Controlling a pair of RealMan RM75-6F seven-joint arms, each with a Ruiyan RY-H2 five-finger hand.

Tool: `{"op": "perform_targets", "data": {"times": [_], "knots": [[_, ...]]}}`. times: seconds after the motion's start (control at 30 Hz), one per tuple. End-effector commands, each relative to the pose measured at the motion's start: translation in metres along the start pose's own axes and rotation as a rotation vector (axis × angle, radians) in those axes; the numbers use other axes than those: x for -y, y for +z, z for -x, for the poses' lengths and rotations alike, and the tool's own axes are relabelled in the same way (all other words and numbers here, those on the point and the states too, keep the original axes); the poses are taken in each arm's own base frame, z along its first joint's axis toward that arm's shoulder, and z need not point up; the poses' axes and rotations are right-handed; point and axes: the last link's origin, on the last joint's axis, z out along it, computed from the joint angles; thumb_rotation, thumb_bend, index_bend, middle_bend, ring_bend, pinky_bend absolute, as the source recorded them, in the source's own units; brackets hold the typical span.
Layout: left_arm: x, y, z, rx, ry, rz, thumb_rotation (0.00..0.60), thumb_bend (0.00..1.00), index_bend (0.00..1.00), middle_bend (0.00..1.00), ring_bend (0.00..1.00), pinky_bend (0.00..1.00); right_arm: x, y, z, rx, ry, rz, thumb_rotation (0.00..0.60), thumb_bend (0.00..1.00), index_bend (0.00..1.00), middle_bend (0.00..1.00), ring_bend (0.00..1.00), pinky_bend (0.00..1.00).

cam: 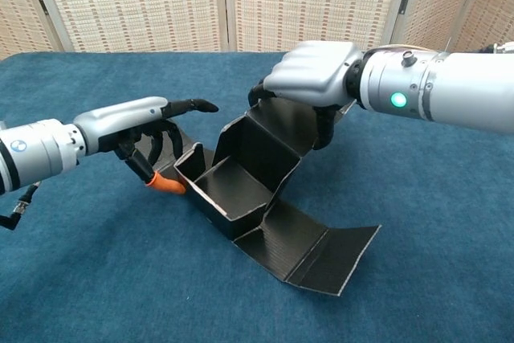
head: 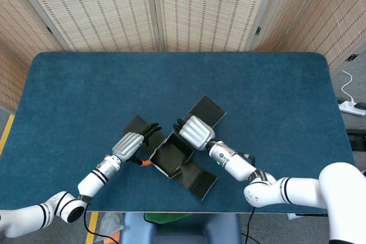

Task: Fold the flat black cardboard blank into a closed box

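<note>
Right hand [cam: 315, 78] grips the half-formed black box [cam: 241, 178]'s raised wall; left hand [cam: 140, 122], fingers spread, pushes the left wall up; released, walls could spring flat.

No readable text, no labels, no brands, no numbers — nothing legible on any surface

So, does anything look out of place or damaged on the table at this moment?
Nothing looks damaged. The black cardboard blank is half-folded and sits at an angle to the table edges, with one long flap lying flat. That fits a fold in progress.
</note>
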Motion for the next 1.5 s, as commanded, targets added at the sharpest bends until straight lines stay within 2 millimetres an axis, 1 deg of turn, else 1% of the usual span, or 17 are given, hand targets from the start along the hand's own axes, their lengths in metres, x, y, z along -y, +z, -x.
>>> {"op": "perform_targets", "data": {"times": [0.03,0.13,0.33,0.5,0.7,0.8,0.83,0.87,0.9,0.93,0.97,1.0,1.03,1.13,1.3,1.4,1.5], "knots": [[-0.001,0.002,0.0,0.055,-0.073,-0.01,0.6,0.2,0.0,0.0,0.45,0.61,0.0,0.002,-0.004,-0.037,-0.069,-0.049,0.6,0.24,0.55,0.48,0.78,1.0],[-0.001,0.003,0.003,0.095,-0.14,-0.02,0.6,0.2,0.0,0.0,0.45,0.61,0.001,0.003,-0.006,-0.074,-0.13,-0.079,0.6,0.24,0.55,0.48,0.78,1.0],[0.002,0.006,0.01,0.147,-0.248,-0.039,0.6,0.2,0.0,0.0,0.45,0.61,0.004,0.005,-0.011,-0.127,-0.196,-0.135,0.6,0.24,0.55,0.47,0.78,1.0],[0.002,0.007,0.015,0.182,-0.34,-0.044,0.6,0.2,0.0,0.0,0.45,0.61,0.005,0.008,-0.014,-0.168,-0.194,-0.162,0.6,0.24,0.55,0.47,0.78,1.0],[0.002,0.006,0.022,0.24,-0.434,-0.047,0.6,0.2,0.05,0.01,0.46,0.61,0.006,0.013,-0.015,-0.202,-0.185,-0.169,0.6,0.25,0.55,0.44,0.78,1.0],[0.003,0.008,0.024,0.24,-0.461,-0.042,0.6,0.2,0.11,0.07,0.48,0.61,0.007,0.016,-0.016,-0.209,-0.182,-0.168,0.6,0.25,0.55,0.42,0.78,1.0],[0.003,0.009,0.024,0.238,-0.479,-0.044,0.6,0.2,0.14,0.11,0.49,0.61,0.008,0.017,-0.016,-0.211,-0.176,-0.167,0.6,0.25,0.53,0.39,0.78,1.0],[0.003,0.009,0.024,0.237,-0.495,-0.046,0.6,0.2,0.16,0.13,0.49,0.61,0.008,0.017,-0.016,-0.215,-0.171,-0.166,0.6,0.25,0.52,0.38,0.78,1.0],[0.004,0.01,0.025,0.238,-0.508,-0.049,0.6,0.2,0.2,0.17,0.5,0.61,0.009,0.017,-0.016,-0.219,-0.168,-0.163,0.6,0.25,0.48,0.34,0.78,1.0],[0.004,0.01,0.025,0.242,-0.519,-0.053,0.6,0.2,0.22,0.19,0.5,0.61,0.009,0.018,-0.017,-0.225,-0.166,-0.159,0.6,0.25,0.4,0.28,0.77,1.0],[0.005,0.01,0.025,0.244,-0.522,-0.054,0.6,0.2,0.25,0.22,0.51,0.61,0.009,0.018,-0.017,-0.229,-0.161,-0.156,0.6,0.25,0.36,0.25,0.77,1.0],[0.005,0.01,0.025,0.245,-0.521,-0.054,0.6,0.2,0.26,0.24,0.51,0.61,0.01,0.018,-0.016,-0.229,-0.153,-0.155,0.6,0.25,0.28,0.19,0.76,1.0],[0.006,0.011,0.025,0.245,-0.519,-0.053,0.6,0.2,0.27,0.25,0.51,0.61,0.009,0.017,-0.016,-0.23,-0.148,-0.152,0.6,0.26,0.19,0.13,0.75,1.0],[0.007,0.01,0.024,0.243,-0.528,-0.054,0.6,0.2,0.28,0.25,0.51,0.6,0.007,0.016,-0.015,-0.232,-0.159,-0.134,0.6,0.26,0.01,0.02,0.72,1.0],[0.009,0.007,0.022,0.24,-0.525,-0.054,0.6,0.2,0.28,0.25,0.51,0.6,-0.002,0.008,-0.013,-0.211,-0.14,-0.094,0.6,0.27,0.0,0.0,0.67,1.0],[0.012,0.004,0.019,0.235,-0.533,-0.057,0.6,0.2,0.28,0.25,0.52,0.6,-0.007,-0.004,-0.014,-0.207,-0.102,-0.073,0.6,0.27,0.0,0.0,0.66,1.0],[0.014,0.0,0.015,0.227,-0.558,-0.063,0.6,0.2,0.28,0.25,0.51,0.6,-0.012,-0.023,-0.017,-0.228,-0.033,-0.059,0.6,0.28,0.0,0.0,0.66,1.0]]}}
